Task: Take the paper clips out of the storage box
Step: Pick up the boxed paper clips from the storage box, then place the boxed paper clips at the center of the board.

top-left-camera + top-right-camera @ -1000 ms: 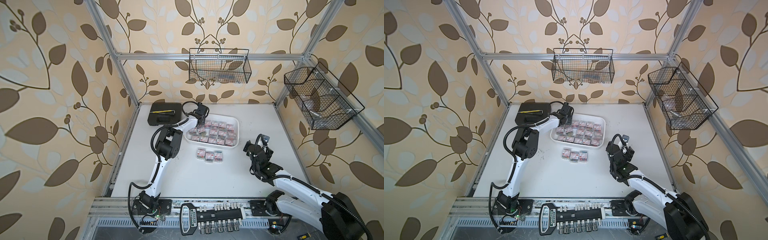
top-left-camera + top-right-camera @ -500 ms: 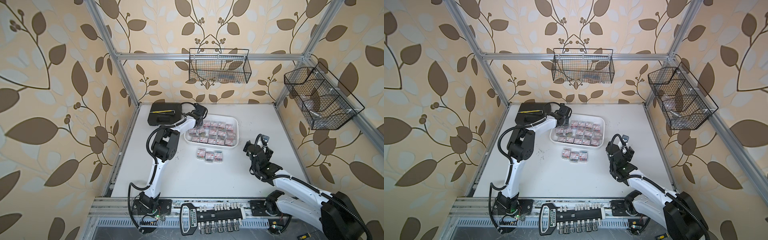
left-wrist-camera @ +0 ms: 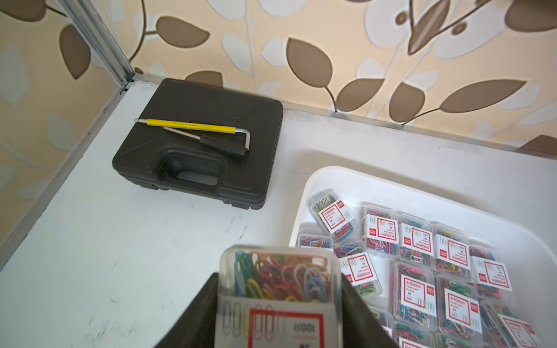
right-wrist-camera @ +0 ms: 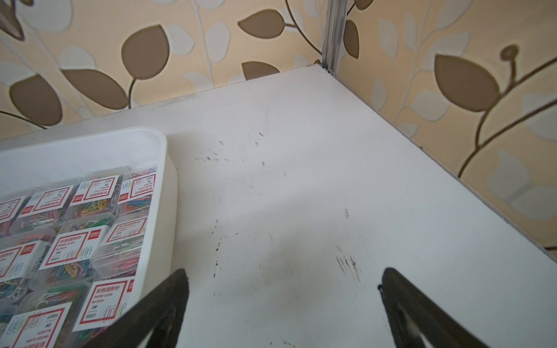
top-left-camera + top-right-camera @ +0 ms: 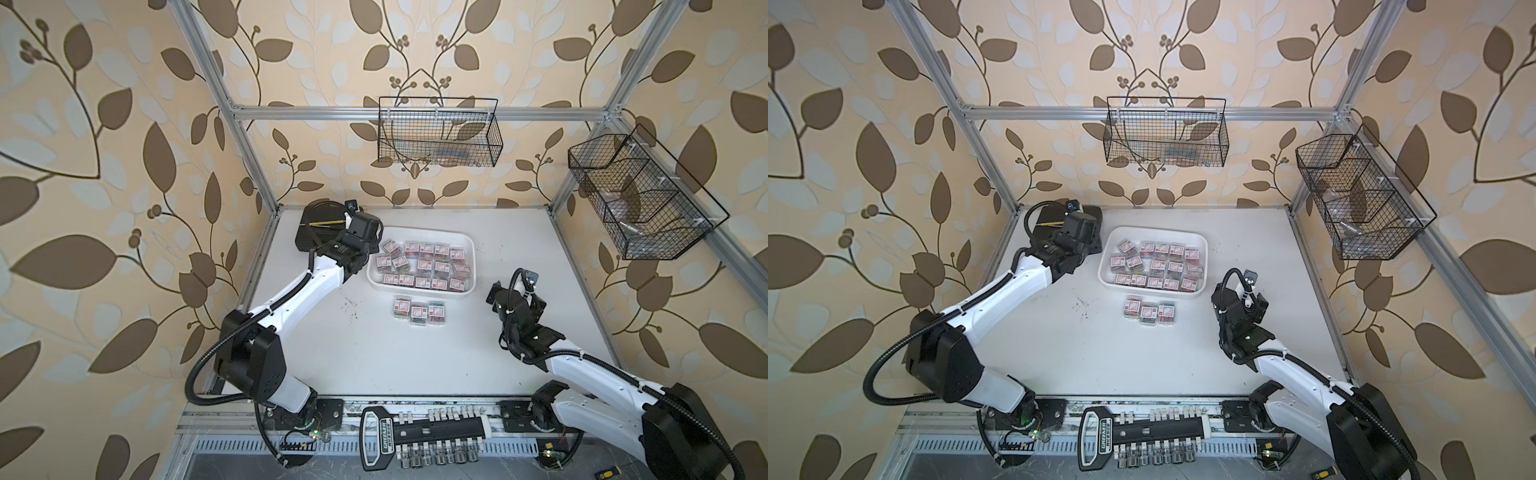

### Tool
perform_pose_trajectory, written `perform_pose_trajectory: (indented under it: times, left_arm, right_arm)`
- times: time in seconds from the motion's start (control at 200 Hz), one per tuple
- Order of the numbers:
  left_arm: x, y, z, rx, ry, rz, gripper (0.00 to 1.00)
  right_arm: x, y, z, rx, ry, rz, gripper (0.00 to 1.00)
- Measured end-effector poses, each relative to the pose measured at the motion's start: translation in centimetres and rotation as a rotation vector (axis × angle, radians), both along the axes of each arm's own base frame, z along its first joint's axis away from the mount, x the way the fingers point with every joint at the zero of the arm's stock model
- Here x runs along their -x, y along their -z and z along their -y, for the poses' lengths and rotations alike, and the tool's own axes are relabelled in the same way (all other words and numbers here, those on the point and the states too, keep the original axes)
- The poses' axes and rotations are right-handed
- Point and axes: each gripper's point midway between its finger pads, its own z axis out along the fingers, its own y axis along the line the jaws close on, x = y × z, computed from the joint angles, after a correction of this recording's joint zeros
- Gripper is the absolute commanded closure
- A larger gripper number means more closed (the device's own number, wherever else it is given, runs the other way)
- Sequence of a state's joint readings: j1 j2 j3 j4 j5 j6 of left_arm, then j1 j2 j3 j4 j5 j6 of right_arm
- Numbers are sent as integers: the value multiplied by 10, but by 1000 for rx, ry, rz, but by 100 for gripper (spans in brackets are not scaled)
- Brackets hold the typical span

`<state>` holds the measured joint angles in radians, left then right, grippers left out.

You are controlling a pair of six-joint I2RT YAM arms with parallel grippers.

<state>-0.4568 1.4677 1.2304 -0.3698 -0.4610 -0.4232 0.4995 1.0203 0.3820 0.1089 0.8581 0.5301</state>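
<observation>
The storage box is a shallow white tray at the table's back middle, seen in both top views. Several clear boxes of paper clips with red-marked labels fill it. Three more paper clip boxes lie in a row on the table in front of it. My left gripper is shut on one box of coloured clips, held above the table just left of the tray's rim. My right gripper stands open over bare table, right of the tray.
A black hard case with a yellow hex key on top lies in the back left corner, close to my left wrist. Black wire baskets hang on the back wall and right wall. A socket rail lies along the front edge.
My left gripper closed on a paper clip box and drew back leftwards off the tray's left end, its elbow swinging nearer. The right arm stayed still.
</observation>
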Motion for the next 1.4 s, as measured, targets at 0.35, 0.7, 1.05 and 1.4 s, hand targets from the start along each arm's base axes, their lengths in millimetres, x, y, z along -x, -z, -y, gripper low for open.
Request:
perform_pose_trajectory:
  times: [0.35,0.7,1.05,1.4]
  left_arm:
    - [75,52,-32,50,-38,-85,67]
    - [118,141,-21,167,15,-263,68]
    - [116,162,12,222,120,-253,66]
    - [120,191,52,166,219,-295,66]
  right_arm:
    - [0,0,1,3,4,2,0]
    - [1,-2,0,2,3,7,0]
    - [1,-2,0,4,3,8,0]
    - [1,-3,-1,10,4,11,0]
